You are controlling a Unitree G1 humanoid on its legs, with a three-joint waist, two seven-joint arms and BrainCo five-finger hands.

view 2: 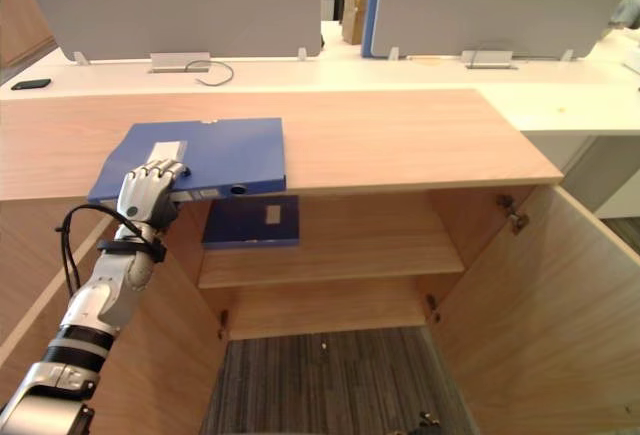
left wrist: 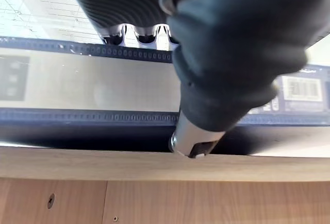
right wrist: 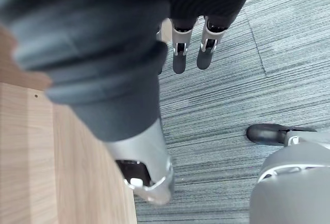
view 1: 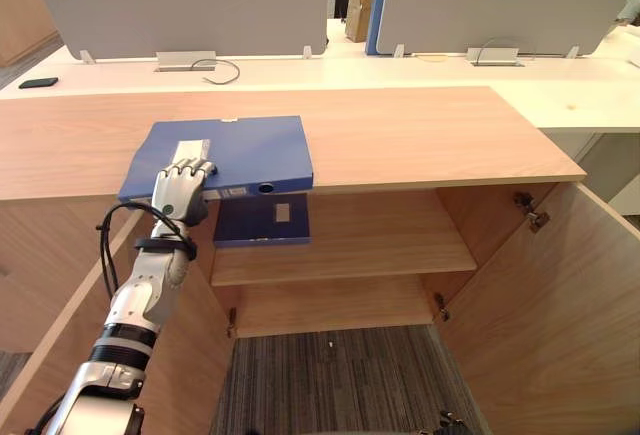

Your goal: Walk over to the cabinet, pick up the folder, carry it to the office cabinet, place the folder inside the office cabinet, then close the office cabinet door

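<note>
Our left hand (view 1: 180, 187) is clamped on the near edge of the blue folder (view 1: 240, 150). Its fingers (view 1: 190, 169) curl over the top cover beside a pale label (view 1: 187, 148), and in the left wrist view the thumb (left wrist: 193, 141) presses against the lower edge of the spine (view 1: 250, 190), just above the wood. The blue folder lies flat on the cabinet top (view 1: 420, 140), spine towards us, flush with or slightly over the front lip. We judge it to be a board-backed binder: stiff enough not to sag, with a smooth cover that could slide under dark fingertips. We cannot tell how full it is, so its weight is unknown to us. The spine is the thick, firm part and the natural place to pinch. Our grip sits near the folder's left end, so the far side will probably lever downward once it leaves the wood. The round hole (view 1: 266, 188) in the spine sits toward its right end. Below, a darker folder (view 1: 262, 223) lies on the shelf (view 1: 390, 240), with free room to its right, and the right door (view 1: 560, 305) stands swung open. Our right hand (right wrist: 178, 54) hangs over the grey carpet (right wrist: 232, 80), fingers loose and apart, holding nothing.
</note>
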